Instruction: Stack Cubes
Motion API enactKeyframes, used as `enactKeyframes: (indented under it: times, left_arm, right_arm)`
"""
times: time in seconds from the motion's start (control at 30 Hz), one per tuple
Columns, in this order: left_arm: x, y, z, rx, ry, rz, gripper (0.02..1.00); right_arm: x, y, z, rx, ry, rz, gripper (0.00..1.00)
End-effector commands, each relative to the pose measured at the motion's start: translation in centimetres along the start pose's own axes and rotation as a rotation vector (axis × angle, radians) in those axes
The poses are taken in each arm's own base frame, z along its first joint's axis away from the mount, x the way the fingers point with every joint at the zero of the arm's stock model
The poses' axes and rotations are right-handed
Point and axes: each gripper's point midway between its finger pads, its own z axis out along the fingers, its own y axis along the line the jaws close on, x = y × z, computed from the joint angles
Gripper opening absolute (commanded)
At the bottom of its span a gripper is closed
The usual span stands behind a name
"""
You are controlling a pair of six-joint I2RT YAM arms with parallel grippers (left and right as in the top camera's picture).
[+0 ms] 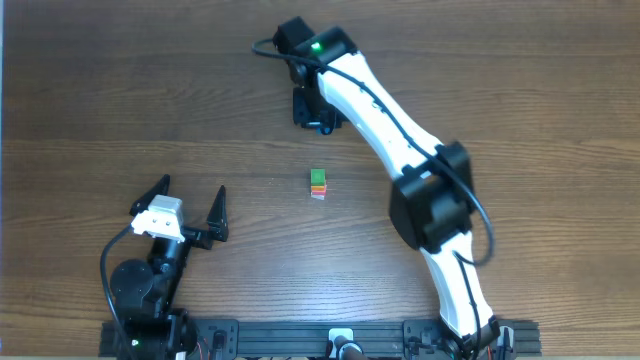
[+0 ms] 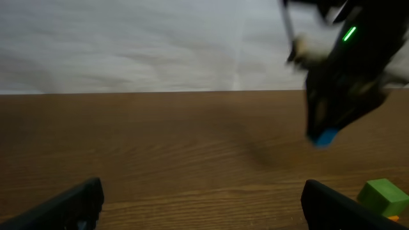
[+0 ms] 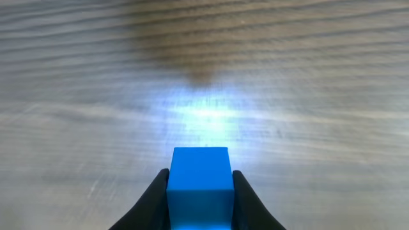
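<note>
A small stack of cubes (image 1: 318, 184) stands mid-table, with a green cube on top, an orange one under it and a pale one at the bottom. The green cube (image 2: 383, 197) also shows in the left wrist view. My right gripper (image 1: 315, 112) is beyond the stack, toward the far edge, shut on a blue cube (image 3: 199, 182). That blue cube (image 2: 326, 136) hangs well above the wood. My left gripper (image 1: 190, 205) is held well above the table near its base, left of the stack, open with nothing between its fingers (image 2: 70, 204).
Bare brown wood surrounds the stack on all sides. A white wall (image 2: 160, 45) rises behind the table's far edge. The right arm (image 1: 400, 140) runs diagonally across the right half of the table.
</note>
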Motion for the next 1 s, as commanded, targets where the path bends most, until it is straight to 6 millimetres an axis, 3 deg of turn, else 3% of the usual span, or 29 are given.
enactKeyframes:
  times: [0.03,0.2,0.3,0.43,0.6,0.77,1.0]
  left_arm:
    - [0.2,-0.2,0.0,0.009,0.002,0.011,0.998]
    - [0.2,-0.2,0.0,0.009,0.002,0.011,0.998]
    - [0.2,-0.2,0.0,0.009,0.002,0.011,1.0]
    - [0.2,-0.2,0.0,0.009,0.002,0.011,0.998]
    - [0.2,-0.2,0.0,0.009,0.002,0.011,0.998]
    - [0.2,-0.2,0.0,0.009,0.002,0.011,0.998]
    - [0.2,-0.2,0.0,0.009,0.002,0.011,0.998]
  right_arm:
    - [1.2,0.1,-6.4,-0.024,-0.088,-0.018,0.012]
    - [3.9,-0.8,-9.0,0.031,-0.078,0.0,0.012]
    - [6.5,-0.2,-10.1,0.05,-0.046,-0.009,0.012]
    - [10.0,1.4,-10.4,0.067,0.006,-0.037,0.009]
    - [12.0,2.0,-9.5,0.062,0.036,-0.035,0.012]
    - [12.3,2.4,-7.9,0.009,0.024,-0.026,0.009]
    - [11.3,1.4,-6.9,0.009,0.012,0.022,0.012]
